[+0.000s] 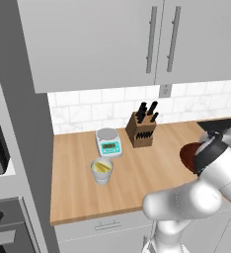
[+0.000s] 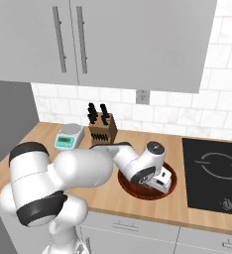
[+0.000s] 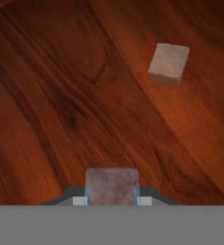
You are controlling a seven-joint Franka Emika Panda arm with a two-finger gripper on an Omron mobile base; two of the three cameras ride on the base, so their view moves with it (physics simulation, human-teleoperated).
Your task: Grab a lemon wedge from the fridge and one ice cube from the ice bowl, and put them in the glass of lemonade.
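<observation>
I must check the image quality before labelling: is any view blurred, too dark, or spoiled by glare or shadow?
Left base view: even, soft light, no glare; the glass of lemonade casts hardly any shadow. Right base view: equally flat, the ice bowl plainly lit. Hand view: slightly soft, the near ice cube between the fingers is blurry, the far cube sharper.

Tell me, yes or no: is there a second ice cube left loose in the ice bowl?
Yes: in the hand view a loose ice cube lies on the ice bowl floor, apart from the ice cube clamped in the gripper.
</observation>
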